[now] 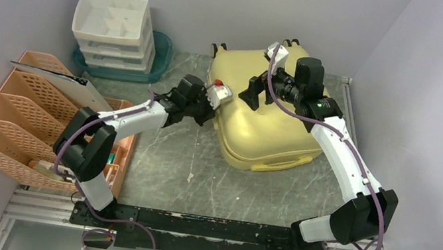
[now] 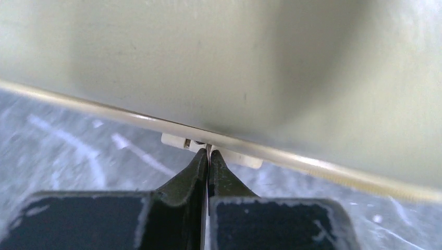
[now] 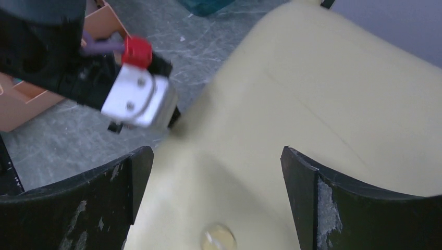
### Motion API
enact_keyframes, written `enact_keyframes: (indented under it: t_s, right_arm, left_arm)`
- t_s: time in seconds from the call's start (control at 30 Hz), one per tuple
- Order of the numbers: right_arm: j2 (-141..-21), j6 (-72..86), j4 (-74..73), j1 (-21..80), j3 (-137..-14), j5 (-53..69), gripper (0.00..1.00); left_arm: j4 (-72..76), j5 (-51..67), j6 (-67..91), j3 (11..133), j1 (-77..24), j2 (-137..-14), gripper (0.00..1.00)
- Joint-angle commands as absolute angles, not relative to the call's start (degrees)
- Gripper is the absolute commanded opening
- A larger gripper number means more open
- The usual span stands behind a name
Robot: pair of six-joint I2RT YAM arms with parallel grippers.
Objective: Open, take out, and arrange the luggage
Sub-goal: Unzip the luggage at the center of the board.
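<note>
Hovering over the luggage [image 1: 266, 125], right end effector [image 3: 216, 156] wide apart; left end effector [image 2: 208, 156] closed tight at its seam [image 2: 312, 164].

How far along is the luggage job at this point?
Nothing looks finished: the luggage lies closed on the table. In hand: the left gripper is shut on the white zipper pull at its seam, while the right gripper hangs open over the shell. Left: unzipping, opening it, taking things out and arranging them.

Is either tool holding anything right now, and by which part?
The left tool pinches the zipper pull on the luggage seam; the right tool holds nothing.
</note>
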State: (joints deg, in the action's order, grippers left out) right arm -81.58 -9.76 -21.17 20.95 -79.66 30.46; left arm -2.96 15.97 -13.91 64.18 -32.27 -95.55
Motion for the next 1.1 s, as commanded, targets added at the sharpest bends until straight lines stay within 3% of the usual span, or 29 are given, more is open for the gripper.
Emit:
enact_keyframes:
  t_s: [0.0,0.23,0.33,0.5,1.07]
  right_arm:
    - [-79.4,-11.9,-21.5,20.8,-79.7,34.6,1.00]
    - [-79.3,-12.3,-22.6,20.8,-80.6,39.0,1.00]
    - [-79.8,-11.9,-22.1,20.9,-80.0,38.5,1.00]
    - [-80.8,-11.8,-18.6,22.1,-76.7,36.2,1.00]
    - [-87.1,-12.9,-16.0,22.2,-67.9,33.0,1.00]
  left_arm:
    - [-3.7,31.3,-16.4,64.7,-41.4,-94.7,0.05]
    - [-5.1,31.0,-16.2,65.2,-45.3,-93.3,0.05]
    - [-3.9,28.3,-13.7,65.3,-41.9,-93.8,0.05]
    - [-2.6,33.6,-9.3,66.8,-33.3,-98.4,0.05]
    - [-2.4,36.8,-4.9,72.2,-27.4,-103.6,0.05]
